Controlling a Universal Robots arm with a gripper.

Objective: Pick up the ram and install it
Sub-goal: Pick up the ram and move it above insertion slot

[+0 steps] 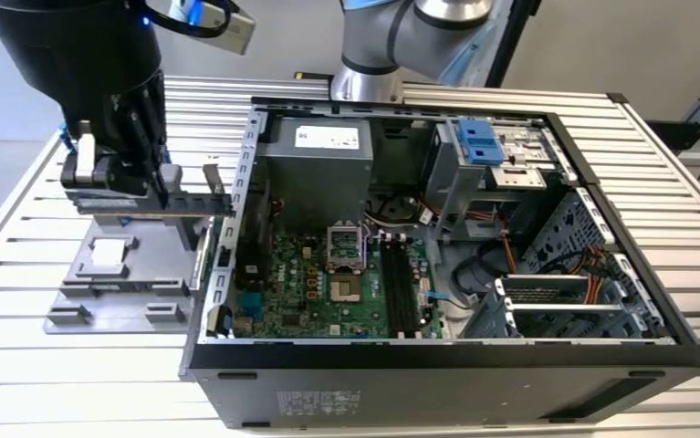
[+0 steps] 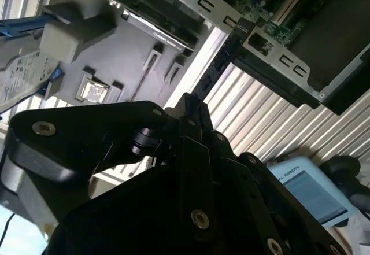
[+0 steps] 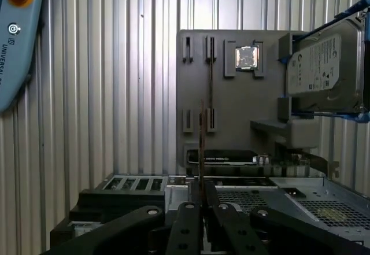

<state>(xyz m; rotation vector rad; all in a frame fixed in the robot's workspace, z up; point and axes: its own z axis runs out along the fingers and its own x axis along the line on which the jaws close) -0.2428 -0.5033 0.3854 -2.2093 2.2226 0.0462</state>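
Exterior view: gripper [image 1: 155, 193] hangs above the grey fixture tray [image 1: 119, 292], at 9 o'clock of the open computer case [image 1: 447, 351]; its jaws are closed on the ram [image 1: 201, 203], gripping it near the middle. The ram lies roughly level, its long axis pointing toward 3 o'clock; its end on that side is just beside the case's near wall but outside it, and the stick is clear of the tray surface; it is not yet in the case. Inside the case the motherboard [image 1: 313, 292] lies flat; the processor socket [image 1: 345, 251] sits near its middle, with the black memory slots [image 1: 401, 287] at 3 o'clock of the socket, well apart from the ram. Case and tray both rest on a slatted metal table [image 1: 696, 201]. First wrist view: the ram [image 3: 201, 145] appears edge-on as a thin line rising from between the fingertips [image 3: 191, 209]; beyond it is the fixture tray [image 3: 231, 104], carrying a processor chip [image 3: 247, 58] in a recess and a hard drive [image 3: 322, 64] in a blue frame standing on edge; a teach pendant [image 3: 17, 41] with a red button lies on the table slats. Second wrist view: the ram [image 2: 222, 58] extends from the gripper [image 2: 191, 102] toward the case's perforated metal edge, with small dark chips visible on its face; whether its tip touches that edge cannot be told.
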